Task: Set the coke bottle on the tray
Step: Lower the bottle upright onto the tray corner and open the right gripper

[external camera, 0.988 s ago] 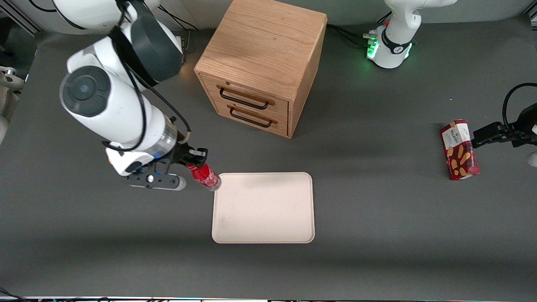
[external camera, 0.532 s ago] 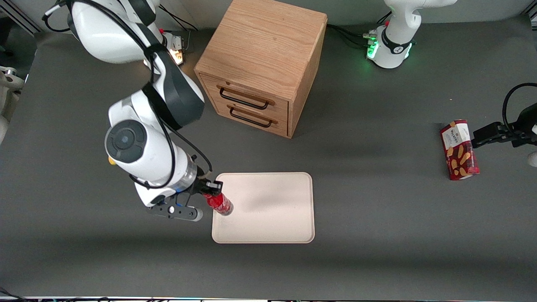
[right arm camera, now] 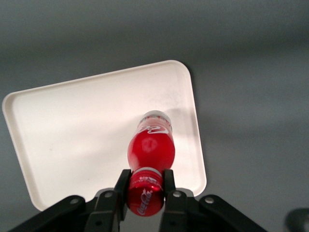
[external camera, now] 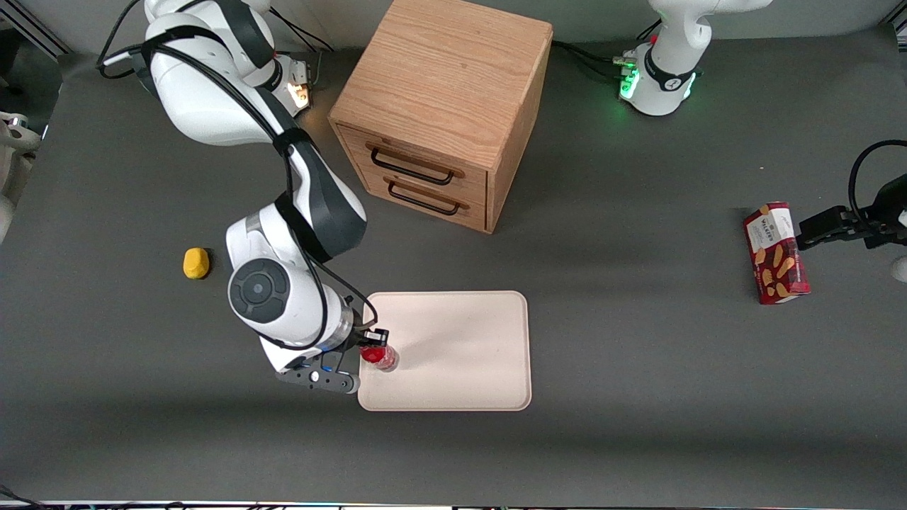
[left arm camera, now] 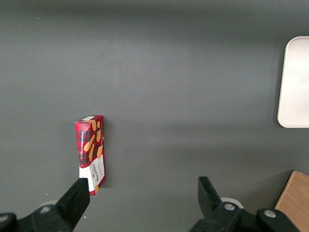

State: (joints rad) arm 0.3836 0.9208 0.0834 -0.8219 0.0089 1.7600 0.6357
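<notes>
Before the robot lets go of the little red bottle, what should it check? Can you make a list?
1. Gripper shut on the bottle at its cap: ok.
2. Bottle over the tray, inside the rim: ok, though close to the edge toward the working arm's end.
3. Bottle's base touching the tray: cannot tell.
4. Bottle upright: ok, roughly.
5. Tray bare where the bottle goes: ok.
6. Lemon, drawer cabinet and snack box away from the tray: ok.
</notes>
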